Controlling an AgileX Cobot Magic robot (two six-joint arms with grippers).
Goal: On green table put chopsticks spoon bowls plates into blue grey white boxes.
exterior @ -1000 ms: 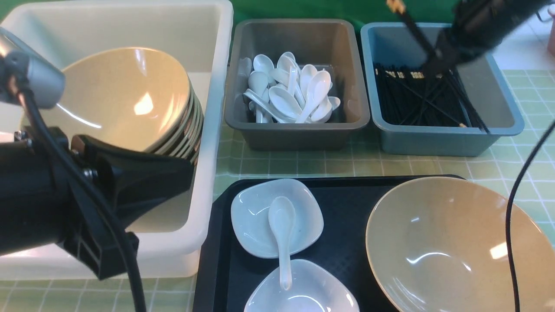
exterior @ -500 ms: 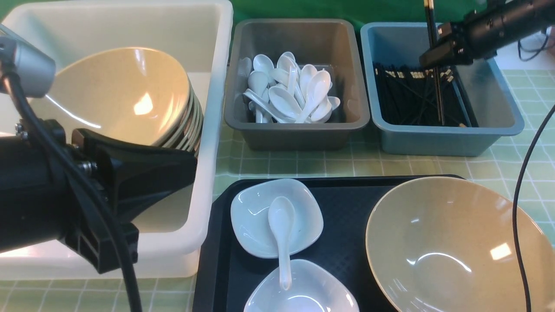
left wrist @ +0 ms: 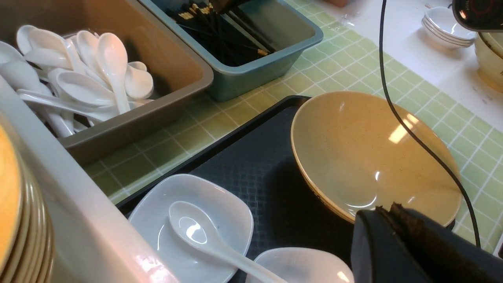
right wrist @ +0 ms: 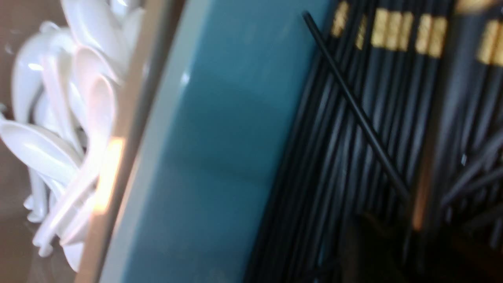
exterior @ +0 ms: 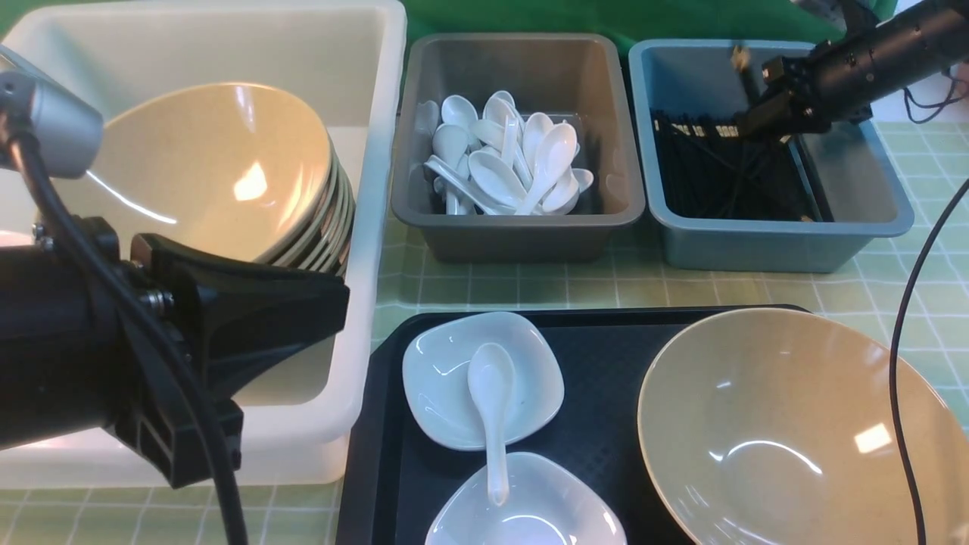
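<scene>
Here, the right hand (exterior: 766,121) hangs over the far part of the blue box (exterior: 757,246), just above the heap of black chopsticks (exterior: 719,174) lying inside it. One loose chopstick (exterior: 746,76) stands slanted beside the hand's tip, its gold-banded end up and blurred. Whether the jaws grip it or are clear of it cannot be told, and the right wrist view is too smeared to show how wide they stand.

The left hand (exterior: 333,303) is raised at the near left, in front of the white box (exterior: 371,189). Its jaws are pressed together with nothing between them. Inside the white box a stack of tan bowls (exterior: 219,166) leans on its edge. The grey box (exterior: 522,238), between the white and blue ones, holds a pile of white spoons (exterior: 507,163). All three boxes stand on the green table (exterior: 530,291).

Nearer, a black tray (exterior: 598,424) carries another bowl (exterior: 772,424) on its right side. On its left are two white plates (exterior: 454,386), one behind the other. A single spoon (exterior: 492,409) lies with its scoop in the farther plate and its handle end reaching over the nearer plate (exterior: 545,515). A thin black cable (exterior: 901,356) crosses in front of the bowl on the tray.
</scene>
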